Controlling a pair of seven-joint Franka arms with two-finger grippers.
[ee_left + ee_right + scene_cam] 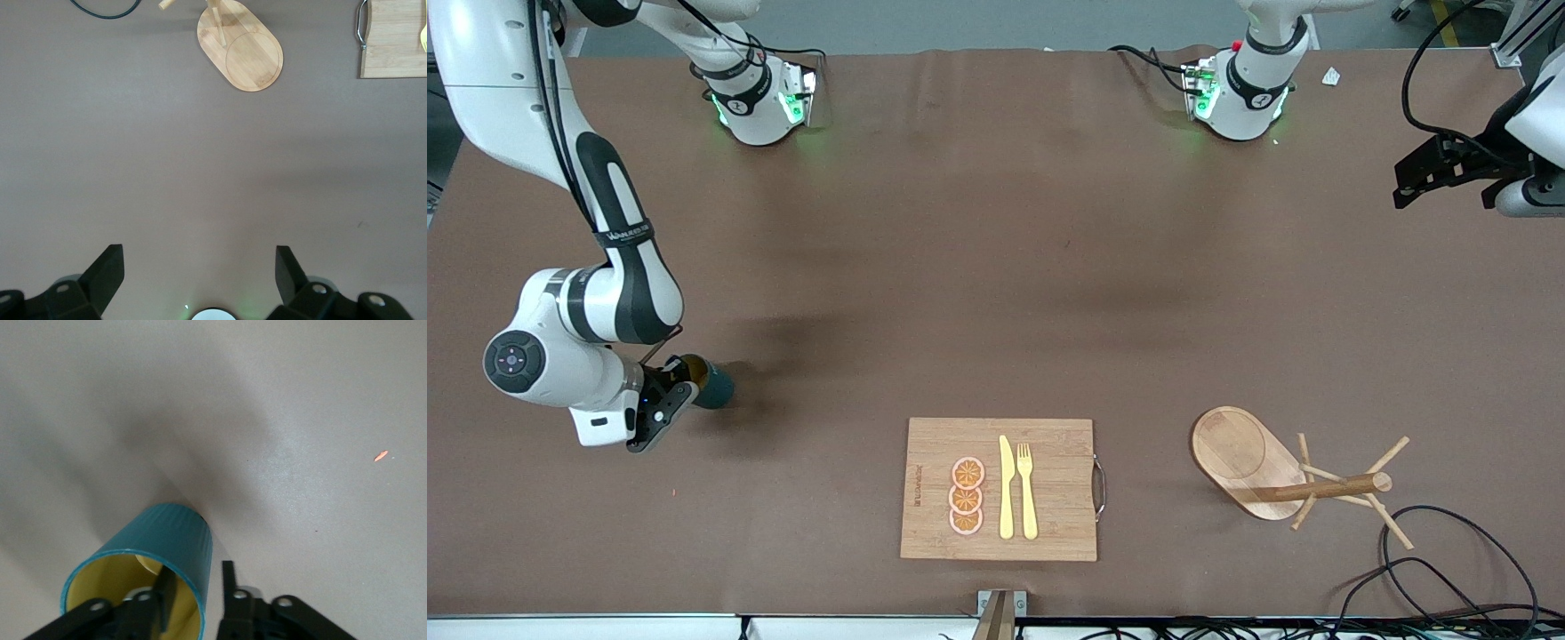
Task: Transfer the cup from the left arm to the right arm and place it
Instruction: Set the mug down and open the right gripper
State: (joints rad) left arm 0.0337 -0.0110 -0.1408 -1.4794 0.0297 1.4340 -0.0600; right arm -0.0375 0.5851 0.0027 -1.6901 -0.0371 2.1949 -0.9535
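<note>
The teal cup [713, 384] with its yellow inside [170, 543] is at the right arm's end of the table, its base down at the tabletop. My right gripper [679, 384] is at its rim, one finger inside the cup and the other outside [228, 577]. The jaws stand slightly apart from the wall, so the right gripper [197, 572] is open around it rather than clamped. No handle shows. My left gripper [1427, 173] waits high over the left arm's end of the table, open [197, 257] with nothing between its fingers.
A wooden cutting board [1049, 444] near the front camera carries three orange slices [967, 496], a knife [1006, 489] and a fork [1027, 489]. A wooden mug tree [1245, 453] stands upright beside it, with black cables [1449, 551] close by.
</note>
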